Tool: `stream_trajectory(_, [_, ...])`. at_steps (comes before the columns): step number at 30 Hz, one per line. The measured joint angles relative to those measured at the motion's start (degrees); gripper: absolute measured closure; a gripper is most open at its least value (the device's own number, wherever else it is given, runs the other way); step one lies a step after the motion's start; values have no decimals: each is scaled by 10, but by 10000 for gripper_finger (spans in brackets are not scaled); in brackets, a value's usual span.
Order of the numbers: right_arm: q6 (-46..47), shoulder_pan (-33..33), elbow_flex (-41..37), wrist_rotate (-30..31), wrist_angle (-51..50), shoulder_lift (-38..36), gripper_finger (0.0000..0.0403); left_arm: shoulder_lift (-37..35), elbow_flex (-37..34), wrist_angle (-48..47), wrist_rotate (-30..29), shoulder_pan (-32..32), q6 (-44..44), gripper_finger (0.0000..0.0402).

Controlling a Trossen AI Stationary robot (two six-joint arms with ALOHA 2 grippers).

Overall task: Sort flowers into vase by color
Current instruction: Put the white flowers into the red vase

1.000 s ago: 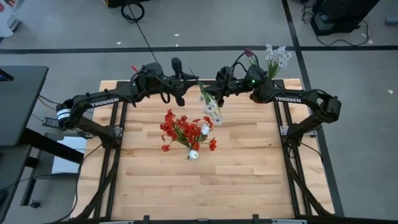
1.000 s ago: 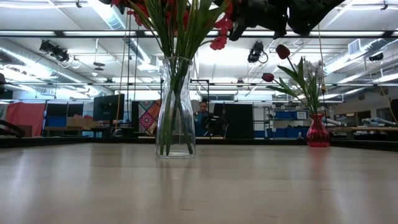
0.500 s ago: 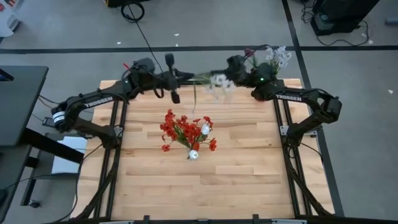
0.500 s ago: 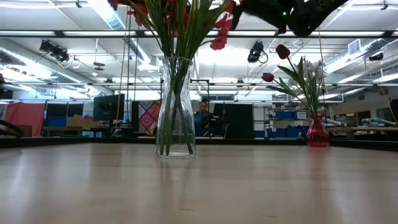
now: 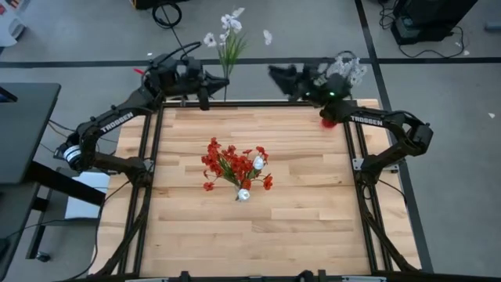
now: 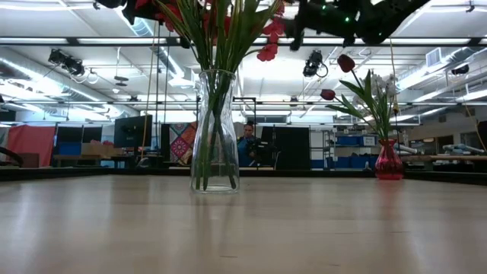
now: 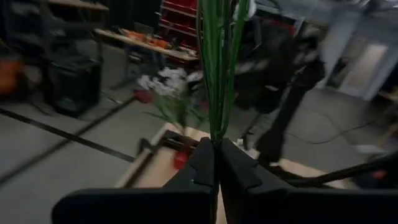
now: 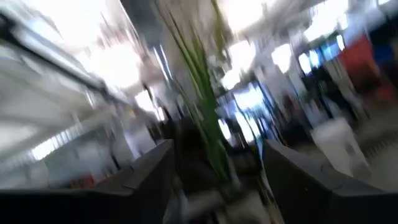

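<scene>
left gripper (image 5: 213, 81) sits at the far edge of the table (image 5: 313, 227), toward the left corner, clenched on the green stem of a white flower spray (image 5: 227, 31); in the left wrist view the two dark fingers (image 7: 205, 168) meet with the stem (image 7: 219, 68) pinched between them and rising straight up. from above, the spray's white blossoms hang out past the table edge, over the grey floor (image 5: 94, 39). right gripper (image 5: 282, 76) is at the far edge too, toward the right corner, jaws spread and holding nothing; its wrist view is smeared, green stems show between the two fingers (image 8: 149, 180) but whether they touch cannot be told. a small red vase (image 6: 389, 163) stands at the far right corner, just beside the right arm, carrying dark tulip buds (image 6: 346, 62) and whitish sprays (image 5: 348, 69). a clear glass vase (image 6: 214, 133) stands near the middle of the table, well apart from both grippers, packed with red flowers (image 5: 227, 163) plus a couple of white buds (image 5: 257, 163). a person (image 6: 247, 141) is seated in the room behind the table.
</scene>
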Motion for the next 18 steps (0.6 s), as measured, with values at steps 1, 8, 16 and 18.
stream_trajectory(1, [-15,4,0,-8,-29,3,156,0,0,0,8,-3,-10,393])
stream_trajectory(8, [-176,46,0,17,-105,3,164,23,0,-44,67,-26,-34,393])
stream_trajectory(16, [-229,65,58,43,-246,3,164,56,0,-50,79,-60,-27,393])
stream_trajectory(18, [-227,65,66,43,-254,3,164,58,0,-51,81,-68,-27,393])
